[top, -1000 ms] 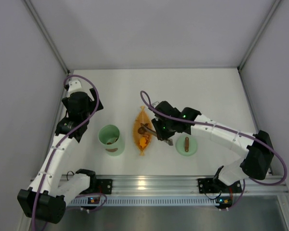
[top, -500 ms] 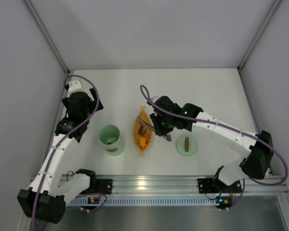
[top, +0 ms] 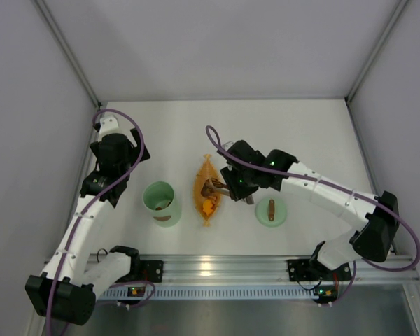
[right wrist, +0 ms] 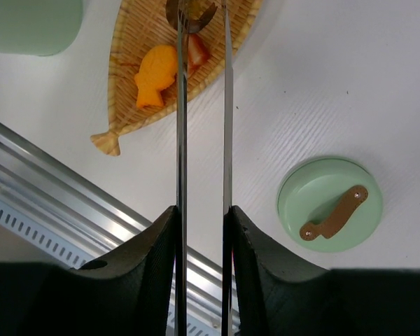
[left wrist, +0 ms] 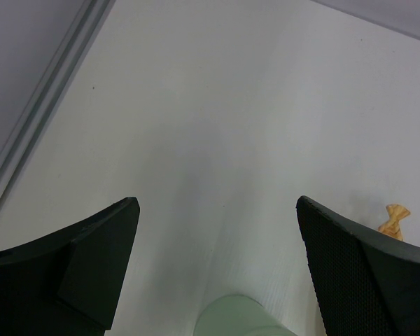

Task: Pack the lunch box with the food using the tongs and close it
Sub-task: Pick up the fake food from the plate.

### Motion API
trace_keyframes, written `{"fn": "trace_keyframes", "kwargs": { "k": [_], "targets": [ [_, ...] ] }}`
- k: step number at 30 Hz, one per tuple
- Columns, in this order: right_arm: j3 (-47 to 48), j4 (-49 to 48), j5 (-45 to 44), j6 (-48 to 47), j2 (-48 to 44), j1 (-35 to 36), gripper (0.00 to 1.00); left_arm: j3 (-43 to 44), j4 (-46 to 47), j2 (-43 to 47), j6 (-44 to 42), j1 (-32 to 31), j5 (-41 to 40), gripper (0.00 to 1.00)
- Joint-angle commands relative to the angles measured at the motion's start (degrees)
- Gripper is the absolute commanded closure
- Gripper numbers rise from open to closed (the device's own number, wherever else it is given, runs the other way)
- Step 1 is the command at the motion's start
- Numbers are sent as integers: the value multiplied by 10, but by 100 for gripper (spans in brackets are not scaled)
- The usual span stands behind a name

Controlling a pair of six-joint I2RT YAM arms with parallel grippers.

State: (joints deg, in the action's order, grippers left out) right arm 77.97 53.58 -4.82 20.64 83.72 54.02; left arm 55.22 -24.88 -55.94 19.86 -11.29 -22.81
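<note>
right pincer (right wrist: 201, 212) | narrow, gripping tongs (right wrist: 181, 105) | left pincer (left wrist: 215, 204) | wide, empty

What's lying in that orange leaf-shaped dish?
In the dish lie an orange fish-shaped piece and a reddish chunk. The tongs reach over it, tips at a brown piece; whatever sits under them or past the picture's top edge is hidden.

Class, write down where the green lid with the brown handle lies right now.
In the top external view, the lid lies flat on the table, right of the orange dish, near the front rail.
</note>
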Motion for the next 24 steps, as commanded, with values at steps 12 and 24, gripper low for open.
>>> {"fn": "trace_keyframes", "kwargs": {
  "k": [12,24],
  "targets": [
    [-24,-3,27,18,-31,-23,63,22,6,1,4,3,7,1],
    [-55,-42,69,26,-33,-37,63,21,6,0,4,3,7,1]
  ]
}}
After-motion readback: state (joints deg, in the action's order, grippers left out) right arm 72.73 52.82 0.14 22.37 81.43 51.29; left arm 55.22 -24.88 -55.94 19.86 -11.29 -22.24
